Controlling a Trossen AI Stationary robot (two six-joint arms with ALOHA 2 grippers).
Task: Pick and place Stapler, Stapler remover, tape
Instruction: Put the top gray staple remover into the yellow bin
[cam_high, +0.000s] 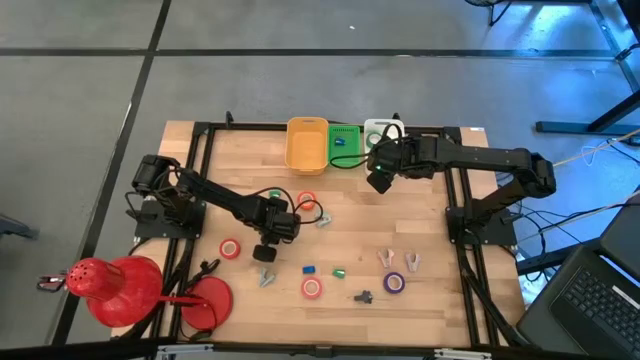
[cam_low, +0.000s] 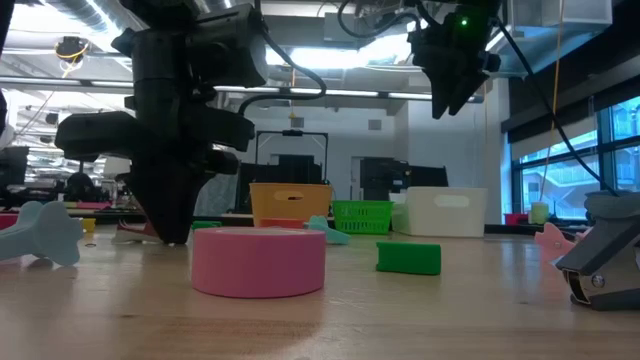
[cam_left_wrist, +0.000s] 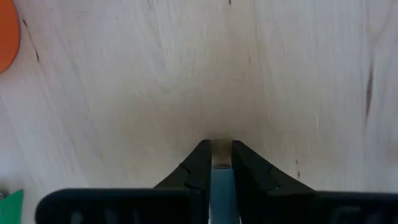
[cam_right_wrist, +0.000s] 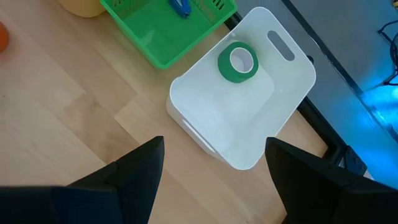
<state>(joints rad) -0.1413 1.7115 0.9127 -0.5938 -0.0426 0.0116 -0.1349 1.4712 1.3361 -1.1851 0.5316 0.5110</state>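
Early on: one green tape (cam_right_wrist: 237, 61) in white bin (cam_right_wrist: 292, 93); many rolls left on table (cam_high: 440, 290). Left gripper (cam_left_wrist: 221, 163) pinching a thin pale item; right gripper (cam_right_wrist: 214, 155) open over bins.

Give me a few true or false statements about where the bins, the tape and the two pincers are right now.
1. A green tape roll lies in the white bin. True.
2. The right pincer is shut. False: its jaws stand wide open above the table near the white bin.
3. The left pincer is down at the bare wood. True.
4. The green basket is empty. False: a blue item lies in it.
5. The yellow bin stands beside the green basket. True.
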